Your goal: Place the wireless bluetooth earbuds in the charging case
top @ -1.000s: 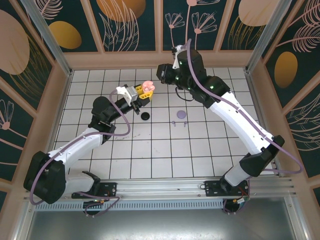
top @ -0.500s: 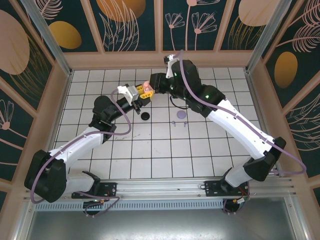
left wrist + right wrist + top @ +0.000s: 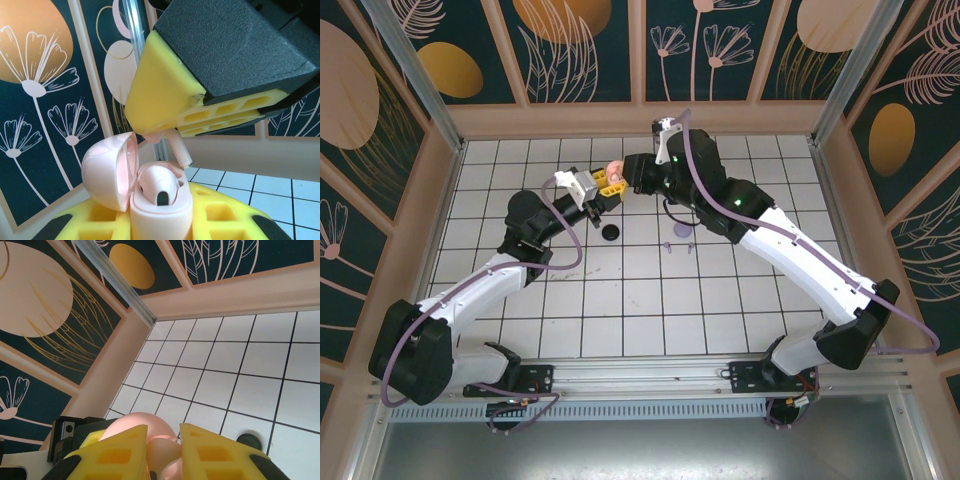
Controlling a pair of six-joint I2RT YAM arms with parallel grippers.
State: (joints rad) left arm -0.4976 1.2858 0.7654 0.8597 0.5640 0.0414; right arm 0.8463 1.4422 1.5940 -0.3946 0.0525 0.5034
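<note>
My left gripper [image 3: 160, 222] is shut on a pinkish-tan charging case [image 3: 161, 212], held upright with its lid [image 3: 107, 170] swung open to the left. One earbud [image 3: 157, 181] sits in the case. My right gripper [image 3: 164, 452] is shut on a second pinkish-tan earbud [image 3: 166, 454]. In the left wrist view this earbud's stem [image 3: 181, 152] points down, tilted, just above the free slot, under the right gripper's yellow fingers [image 3: 165, 95]. From above, the two grippers [image 3: 610, 182] [image 3: 633, 175] meet at the case [image 3: 612, 169], over the far middle of the table.
A black round case [image 3: 610, 232] lies on the white grid table [image 3: 650, 300] below the grippers. A lavender case [image 3: 682, 229] lies to its right, with two small lavender earbuds [image 3: 668, 244] [image 3: 690, 247] beside it. The back wall [image 3: 640, 118] is close behind.
The right arm has swung left and lowered, bringing its earbud from apart to directly over the open case. The left arm and case have stayed put.
</note>
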